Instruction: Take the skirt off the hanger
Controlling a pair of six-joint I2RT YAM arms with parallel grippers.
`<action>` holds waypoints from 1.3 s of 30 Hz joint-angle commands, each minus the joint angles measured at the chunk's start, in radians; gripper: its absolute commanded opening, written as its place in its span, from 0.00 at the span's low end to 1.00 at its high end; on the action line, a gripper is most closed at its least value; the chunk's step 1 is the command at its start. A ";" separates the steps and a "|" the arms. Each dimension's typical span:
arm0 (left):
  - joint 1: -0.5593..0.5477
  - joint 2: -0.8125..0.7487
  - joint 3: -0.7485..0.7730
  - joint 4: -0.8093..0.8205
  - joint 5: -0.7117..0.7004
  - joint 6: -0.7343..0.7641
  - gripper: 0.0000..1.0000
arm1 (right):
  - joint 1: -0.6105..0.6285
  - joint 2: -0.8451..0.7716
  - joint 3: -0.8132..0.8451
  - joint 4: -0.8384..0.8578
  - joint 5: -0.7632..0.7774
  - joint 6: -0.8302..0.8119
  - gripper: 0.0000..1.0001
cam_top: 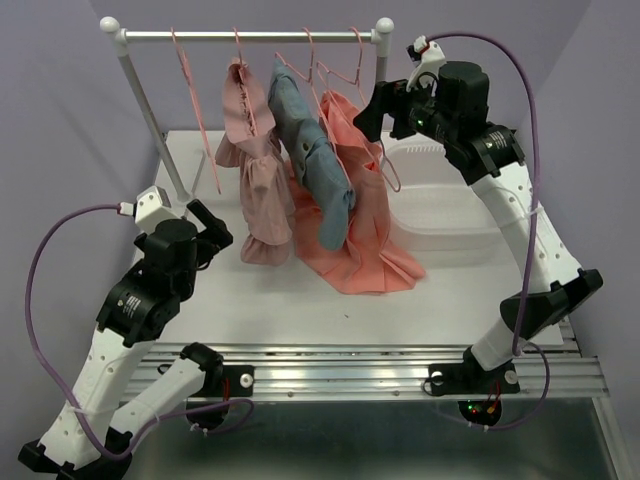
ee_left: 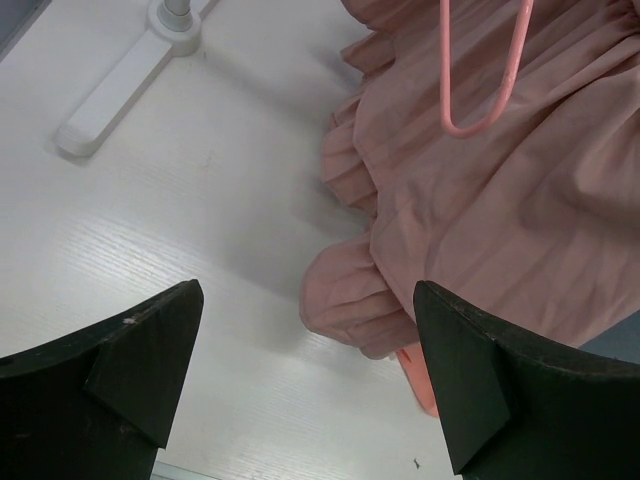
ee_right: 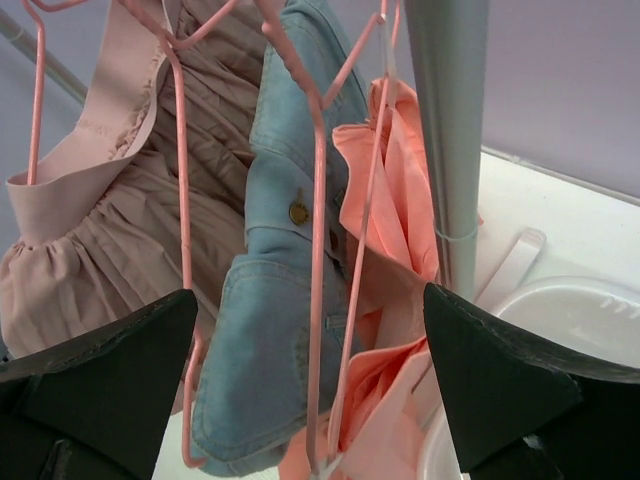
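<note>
The salmon-coral skirt (cam_top: pixel 362 225) hangs at the right end of the rack, its hem pooled on the table. Its thin pink wire hanger (cam_top: pixel 388 170) hangs from the rail. My right gripper (cam_top: pixel 372 110) is open and empty, high up beside the rail's right end, facing the garments. In the right wrist view the skirt (ee_right: pixel 400 200) and hanger wire (ee_right: pixel 362 250) lie between the open jaws (ee_right: pixel 310 390), further off. My left gripper (cam_top: pixel 212 228) is open and empty, low by the ruffled garment's hem. The left wrist view (ee_left: pixel 305 370) shows only a sliver of skirt (ee_left: pixel 425 385).
A dusty-pink ruffled garment (cam_top: pixel 255 170) and a blue denim garment (cam_top: pixel 315 160) hang left of the skirt on similar pink hangers. The rack's right post (ee_right: pixel 450 130) stands next to the skirt. A white tub (cam_top: pixel 440 210) sits right of it. The rack's foot (ee_left: pixel 130 80) lies at left.
</note>
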 commanded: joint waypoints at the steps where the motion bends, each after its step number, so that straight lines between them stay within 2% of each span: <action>1: 0.000 0.017 0.005 0.054 -0.007 0.036 0.99 | 0.016 0.034 0.076 0.058 -0.002 -0.030 1.00; 6: 0.000 0.020 0.010 0.060 -0.012 0.048 0.99 | 0.026 0.094 0.119 0.043 0.022 -0.020 0.98; 9: -0.002 0.019 0.005 0.063 -0.012 0.051 0.99 | 0.046 0.113 0.121 0.052 0.032 -0.019 0.89; 11: -0.002 0.019 0.002 0.063 -0.012 0.051 0.99 | 0.046 0.119 0.121 0.057 0.042 -0.022 0.78; 14: 0.000 0.017 -0.007 0.075 0.000 0.061 0.99 | 0.069 0.119 0.118 0.060 0.081 -0.037 0.67; 22: 0.000 0.019 -0.019 0.089 0.019 0.067 0.99 | 0.098 0.128 0.122 0.066 0.170 -0.076 0.53; 25: 0.000 0.019 -0.018 0.086 0.019 0.067 0.99 | 0.098 0.137 0.133 0.063 0.187 -0.086 0.45; 28: 0.000 0.009 -0.018 0.086 0.019 0.068 0.99 | 0.108 0.151 0.150 0.057 0.193 -0.097 0.35; 29: 0.000 0.008 -0.018 0.086 0.020 0.068 0.99 | 0.108 0.154 0.156 0.052 0.196 -0.099 0.27; 31: 0.000 0.005 -0.018 0.086 0.022 0.070 0.99 | 0.108 0.162 0.167 0.046 0.211 -0.100 0.20; 33: -0.002 0.000 -0.018 0.086 0.023 0.071 0.99 | 0.117 0.165 0.175 0.048 0.214 -0.105 0.02; 39: 0.000 -0.015 -0.015 0.087 0.022 0.079 0.99 | 0.117 0.165 0.210 0.084 0.257 -0.135 0.01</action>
